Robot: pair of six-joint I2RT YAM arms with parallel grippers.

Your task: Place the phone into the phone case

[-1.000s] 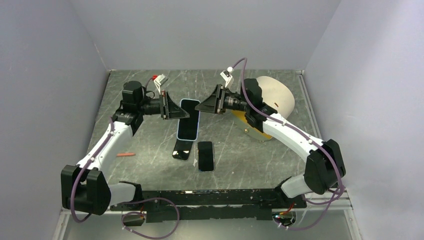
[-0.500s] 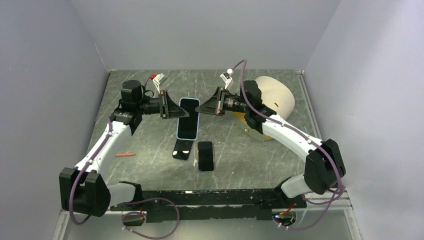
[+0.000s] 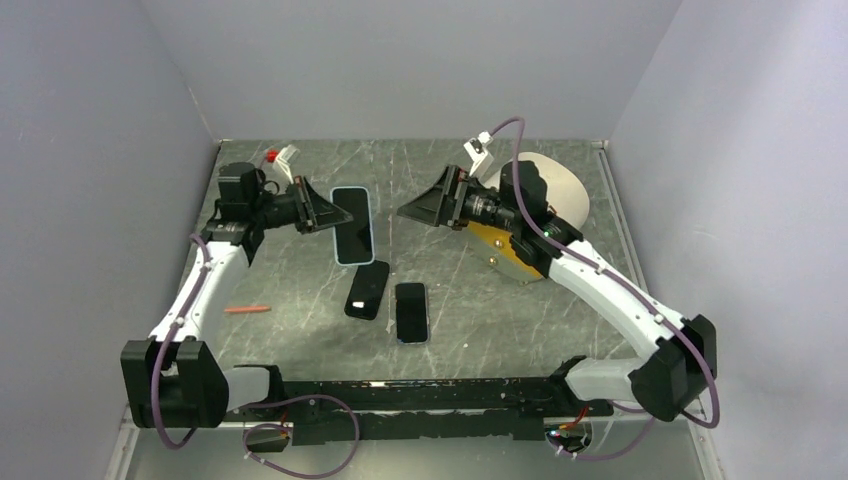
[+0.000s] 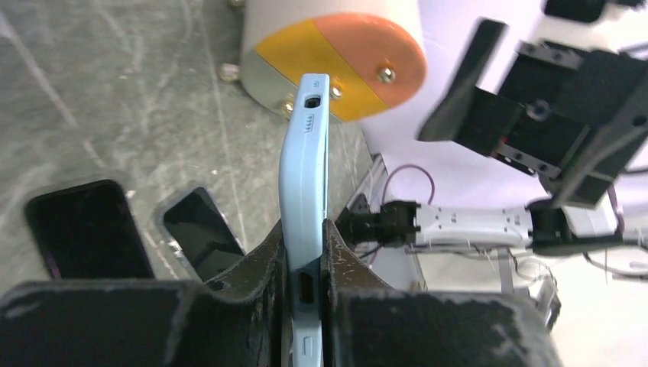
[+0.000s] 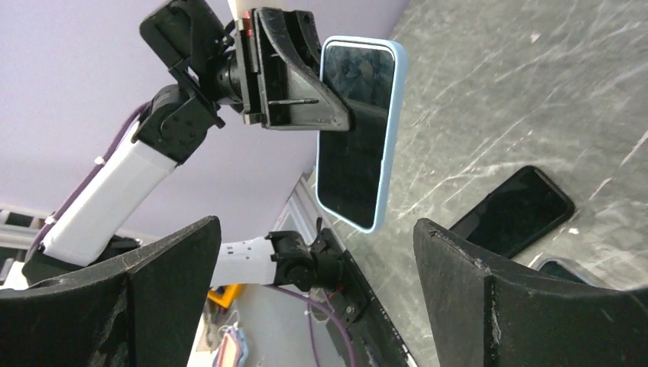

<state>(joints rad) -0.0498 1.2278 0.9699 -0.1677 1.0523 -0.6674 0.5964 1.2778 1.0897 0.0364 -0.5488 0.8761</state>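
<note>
Above the middle of the table (image 3: 300, 270), the blue case (image 4: 304, 176) hung clear of the surface. It was pinched across its thickness by the left gripper (image 3: 338, 214), whose jaws were closed narrowly on one long edge. A phone (image 5: 355, 130) appeared seated in it: the right wrist view showed dark glass framed all round by the blue rim, though whether every corner had snapped home could not be told. The case's long axis ran roughly from the back wall toward the arm bases, crosswise to both forearms, and its screen face was turned up and toward the right gripper (image 3: 412, 210). That gripper stood just to the right of the case at about the same height, apart from it, jaws spread wide with nothing between them. Seen from its own wrist, the spread lay across the case's short width, not along its length. The next move was judged to be a leftward lowering to the table by the left arm, which carried the case, with the right gripper staying away. A dark handset (image 3: 367, 290) and a light-rimmed handset (image 3: 411, 311) lay flat nearer the bases, well apart from either gripper.
</note>
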